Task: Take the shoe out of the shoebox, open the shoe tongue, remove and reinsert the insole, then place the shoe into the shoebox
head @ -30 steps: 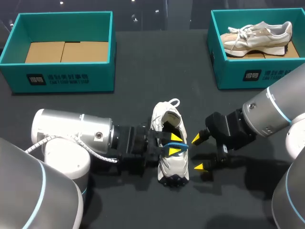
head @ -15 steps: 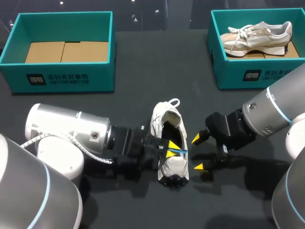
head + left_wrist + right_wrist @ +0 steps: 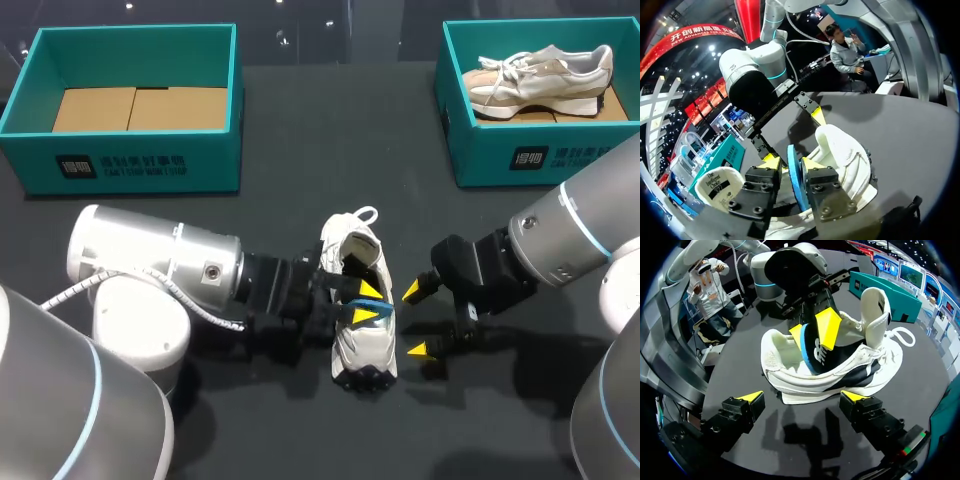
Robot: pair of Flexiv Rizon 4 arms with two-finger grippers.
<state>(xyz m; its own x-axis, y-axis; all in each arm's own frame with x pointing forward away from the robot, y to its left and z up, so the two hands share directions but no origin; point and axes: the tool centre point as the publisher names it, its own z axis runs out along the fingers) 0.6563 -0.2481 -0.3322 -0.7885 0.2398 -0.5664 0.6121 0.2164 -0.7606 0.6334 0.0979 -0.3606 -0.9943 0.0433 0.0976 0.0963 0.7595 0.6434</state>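
A white shoe (image 3: 365,350) lies on the dark table between my two grippers, its tongue (image 3: 875,305) pulled upright. A blue-edged insole (image 3: 796,170) stands on edge in the shoe's opening. My left gripper (image 3: 368,303) comes in from the left over the shoe's side. Its yellow tips stand on either side of the insole (image 3: 807,350), a little apart, and a thin gap shows at one finger. My right gripper (image 3: 416,320) rests wide open just right of the shoe. In the right wrist view the shoe (image 3: 830,375) lies ahead of its spread fingertips (image 3: 751,399).
An empty teal shoebox (image 3: 130,150) stands at the back left. A second teal shoebox (image 3: 530,150) at the back right holds a beige shoe (image 3: 545,75). Bare table lies between the boxes and in front of the shoe.
The left gripper's tips drew together on the insole half a second ago and have spread again. Its arm shifted slightly left and came back. The shoe and the right arm stayed put.
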